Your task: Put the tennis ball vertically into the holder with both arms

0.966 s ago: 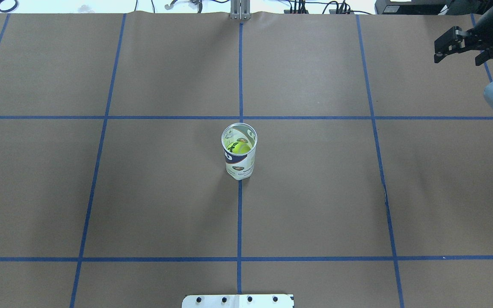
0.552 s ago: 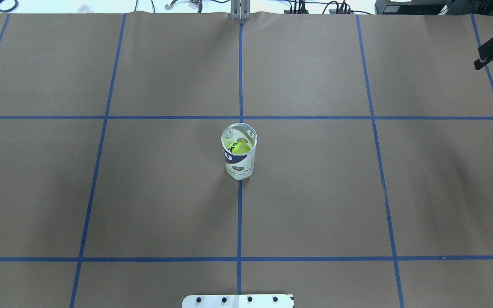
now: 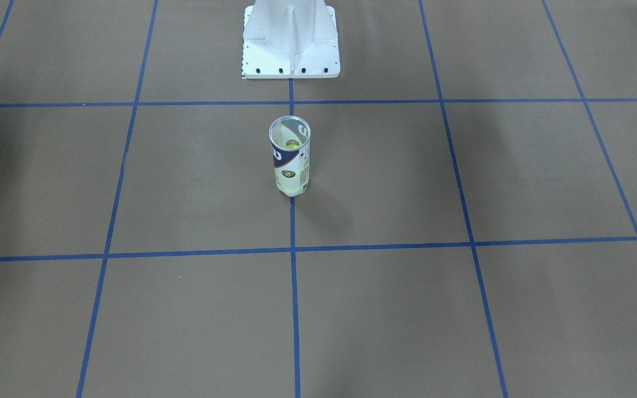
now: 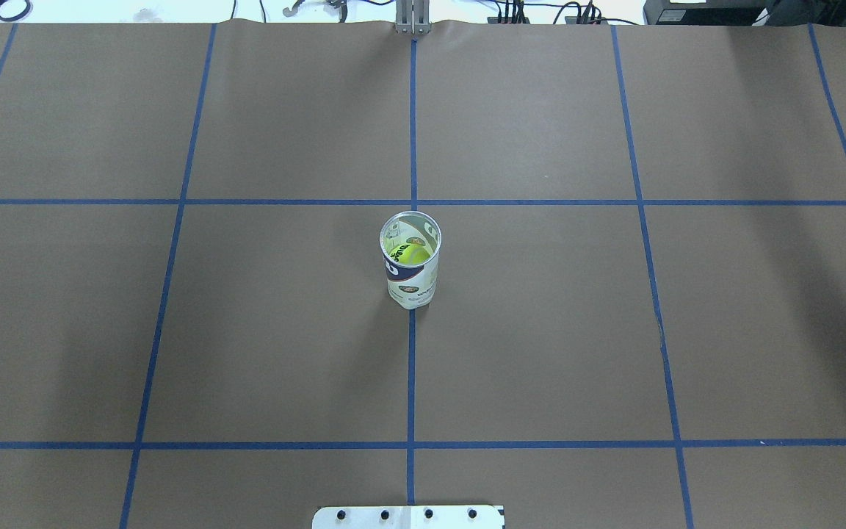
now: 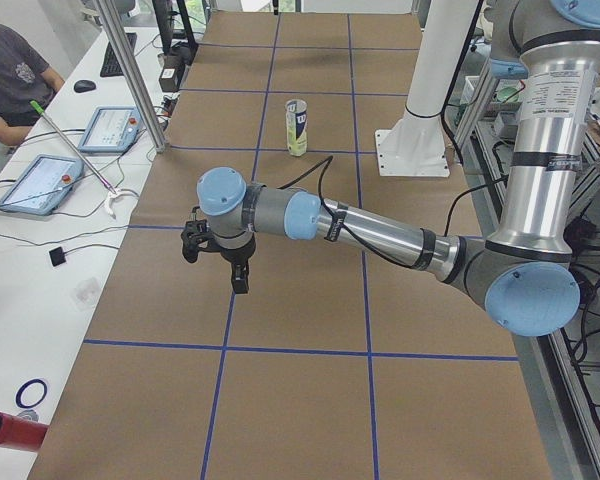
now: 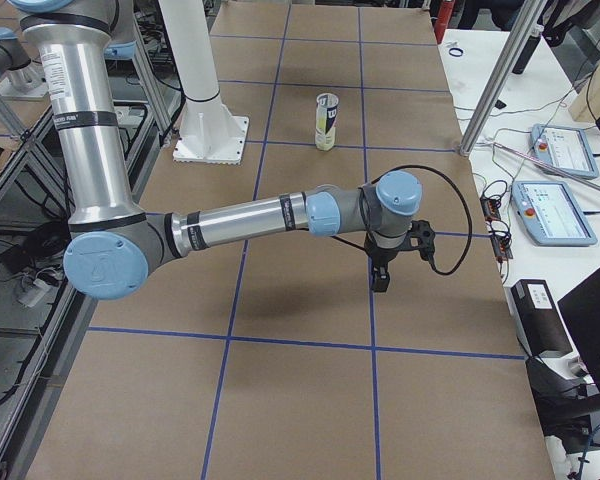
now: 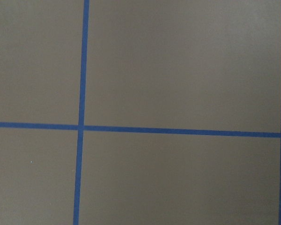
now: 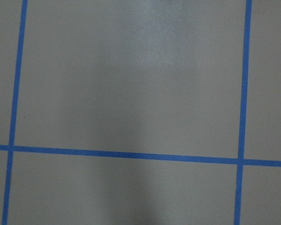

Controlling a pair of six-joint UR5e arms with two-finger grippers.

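Observation:
The holder (image 4: 410, 273) stands upright on the centre line of the brown table, open end up, untouched by either arm. Through its silver rim I see the tennis ball (image 4: 415, 254) inside it, black print facing up. The same holder (image 3: 290, 166) shows in the front view, and small and far in both side views (image 5: 296, 127) (image 6: 326, 121). My left gripper (image 5: 213, 268) hangs over the table's left end, far from the holder. My right gripper (image 6: 400, 272) hangs over the right end. Both show only in side views, and they are open.
The white pedestal base (image 3: 291, 44) stands behind the holder on the robot's side. Blue tape lines grid the table. Both wrist views show only brown paper and tape. A seated person (image 5: 10, 70) and tablets (image 5: 40, 185) are at the bench beside the table.
The right gripper has withdrawn from the overhead view's upper right corner and is now out of that view. The holder and ball have not moved.

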